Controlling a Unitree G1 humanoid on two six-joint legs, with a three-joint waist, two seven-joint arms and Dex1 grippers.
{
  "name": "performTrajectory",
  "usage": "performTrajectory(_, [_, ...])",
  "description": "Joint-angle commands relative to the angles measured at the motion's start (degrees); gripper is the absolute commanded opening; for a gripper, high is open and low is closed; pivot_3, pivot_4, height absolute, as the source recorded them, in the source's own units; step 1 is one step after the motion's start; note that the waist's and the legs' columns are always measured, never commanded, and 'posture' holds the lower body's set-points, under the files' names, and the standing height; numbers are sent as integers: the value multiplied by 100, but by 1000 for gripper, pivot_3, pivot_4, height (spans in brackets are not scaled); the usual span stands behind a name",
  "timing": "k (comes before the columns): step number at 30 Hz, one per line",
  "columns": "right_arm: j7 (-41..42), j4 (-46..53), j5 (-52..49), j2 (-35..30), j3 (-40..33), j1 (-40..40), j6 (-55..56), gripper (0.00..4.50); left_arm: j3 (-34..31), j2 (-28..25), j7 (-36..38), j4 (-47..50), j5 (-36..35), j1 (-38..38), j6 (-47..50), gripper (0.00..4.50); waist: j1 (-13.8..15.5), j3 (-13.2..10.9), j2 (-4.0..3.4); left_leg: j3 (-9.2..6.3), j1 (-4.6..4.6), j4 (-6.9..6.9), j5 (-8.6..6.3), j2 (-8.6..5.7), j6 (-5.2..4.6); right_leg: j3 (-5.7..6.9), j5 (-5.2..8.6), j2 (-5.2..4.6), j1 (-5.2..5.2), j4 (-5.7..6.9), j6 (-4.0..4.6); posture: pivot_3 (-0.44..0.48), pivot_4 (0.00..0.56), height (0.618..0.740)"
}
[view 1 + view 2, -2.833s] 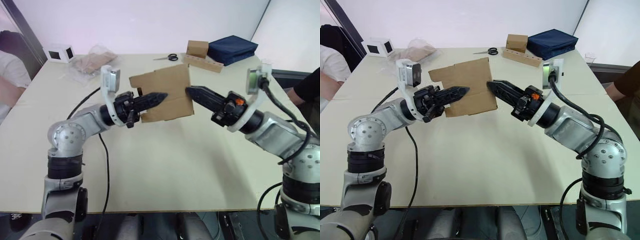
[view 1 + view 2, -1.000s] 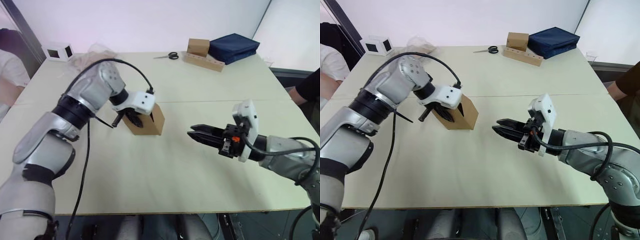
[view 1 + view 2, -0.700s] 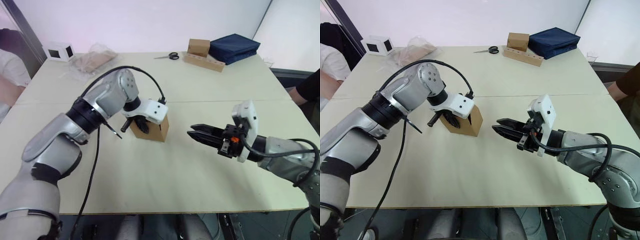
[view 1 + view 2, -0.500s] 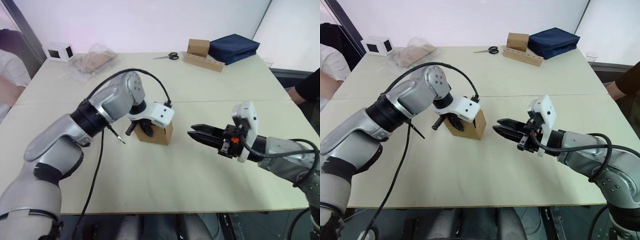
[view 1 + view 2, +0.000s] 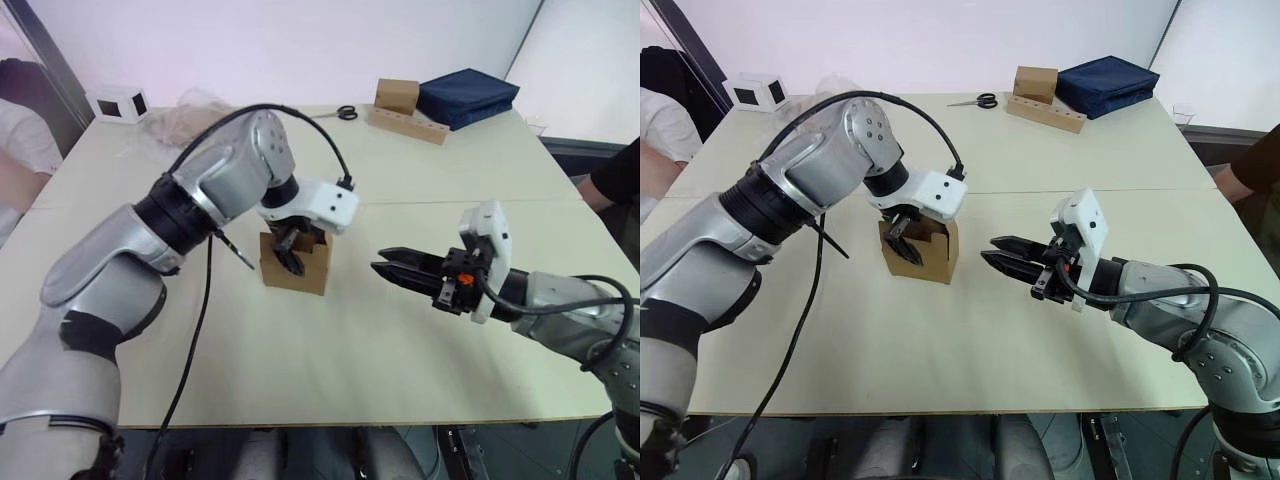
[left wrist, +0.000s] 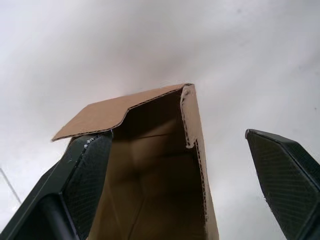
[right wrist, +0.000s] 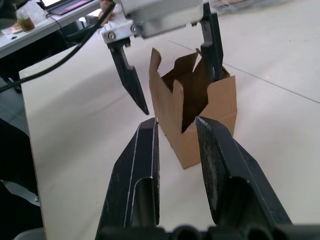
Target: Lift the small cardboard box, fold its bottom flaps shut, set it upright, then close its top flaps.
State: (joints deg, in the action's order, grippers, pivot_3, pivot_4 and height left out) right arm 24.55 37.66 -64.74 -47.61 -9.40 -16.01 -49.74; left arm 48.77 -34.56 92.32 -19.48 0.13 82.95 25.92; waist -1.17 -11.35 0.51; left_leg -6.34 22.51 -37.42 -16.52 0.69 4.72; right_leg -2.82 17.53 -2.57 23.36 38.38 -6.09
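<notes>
The small cardboard box (image 5: 296, 264) stands upright on the table (image 5: 330, 350), its top flaps open. My left gripper (image 5: 288, 250) reaches down over it from above and is wide open. In the right wrist view one of its fingers (image 7: 212, 47) dips inside the box (image 7: 200, 117) and the other stands outside, apart from the wall. The left wrist view looks into the box (image 6: 160, 165) between the spread fingers (image 6: 282, 175). My right gripper (image 5: 379, 268) hovers to the right of the box, pointing at it, slightly open with nothing between its fingers.
At the table's far side lie a white cube with dark windows (image 5: 118, 103), a plastic bag (image 5: 185, 120), scissors (image 5: 341, 112), a tan carton (image 5: 396, 94) on a holed wooden bar (image 5: 405, 125) and a navy bag (image 5: 467, 95). People sit at the left edge (image 5: 15, 150) and right edge (image 5: 618, 172).
My left gripper carried the box down, turned it upright onto the table and opened its fingers off it. The right gripper has moved lower.
</notes>
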Motion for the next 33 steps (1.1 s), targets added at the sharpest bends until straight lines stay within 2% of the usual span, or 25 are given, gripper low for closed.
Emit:
performTrajectory(1, [76,47,-12,5,-74,-110,40,1169,-217,-79,18,-29,-248,460,160,4462,-1,0,0,0,0,0,0,0,0,0,0,0,0,0,0,0,150,740])
performTrajectory(6, [173,-79,83,22,-27,-216,52,1169,-573,-171,18,-348,-613,891,499,4462,-11,0,0,0,0,-1,0,0,0,0,0,0,0,1,0,0,150,740])
performTrajectory(10, [203,-95,156,85,34,-273,65,1169,-915,-487,18,-531,-977,1072,942,4462,-59,0,-2,0,-2,0,0,0,0,0,0,1,1,5,0,0,150,740])
performTrajectory(13, [202,-221,410,239,188,-399,173,1169,-1546,-695,18,-631,-1485,1099,1433,4462,-146,-1,-2,-2,-1,1,0,0,0,0,1,1,1,6,0,0,150,740])
performTrajectory(15, [161,-303,688,402,368,-511,248,1169,-2164,-753,-92,-750,-1624,862,1490,4462,-154,-1,-2,-1,-1,1,0,0,0,0,1,1,2,6,0,0,150,740])
performTrajectory(17, [127,-403,955,596,571,-620,307,1169,-2939,-808,-503,-820,-1860,375,1310,4462,-155,4,-11,-1,-1,0,0,0,0,0,1,1,4,10,0,0,150,740])
performTrajectory(21, [198,-499,1295,784,740,-658,386,1169,-3528,-950,-1092,-720,-1691,-335,1069,4462,-169,4,-13,-1,-11,1,2,1,3,-2,3,1,6,26,0,0,150,740])
performTrajectory(24, [175,-709,1543,957,783,-685,462,482,-3968,-1198,-1306,-535,-1771,-1118,965,4500,-171,3,-11,1,-5,-4,3,1,6,-4,3,-2,10,30,1,0,150,740])
performTrajectory(25, [148,-824,1694,1018,821,-698,511,3,-4174,-1269,-1501,-417,-1794,-1537,895,4237,-168,2,-9,1,-3,-6,5,1,9,-3,3,-2,12,31,1,0,150,740])
performTrajectory(27, [171,-1122,2104,1145,1057,-726,687,0,-4653,-1320,-1877,-157,-1831,-2697,424,3704,-171,5,-13,1,-3,-6,6,0,11,-3,3,-5,11,29,1,0,150,740])
performTrajectory(28, [204,-1229,2266,1199,1150,-735,757,0,-4807,-1329,-1994,-42,-1812,-3138,181,3237,-184,8,-15,8,-10,-5,8,0,15,-8,3,-8,9,30,1,0,150,740])
performTrajectory(29, [238,-1324,2337,1268,1202,-739,784,0,-4934,-1262,-2160,-7,-1838,-3408,186,2987,-203,11,-16,8,-11,-2,10,1,17,-9,3,-7,10,29,1,0,150,740])
performTrajectory(33, [426,-1644,2782,1398,1447,-753,959,0,-5100,-1018,-2558,-133,-1723,-4024,-284,1323,-109,1,4,-8,13,-24,9,2,16,1,3,-2,30,58,2,0,150,740])
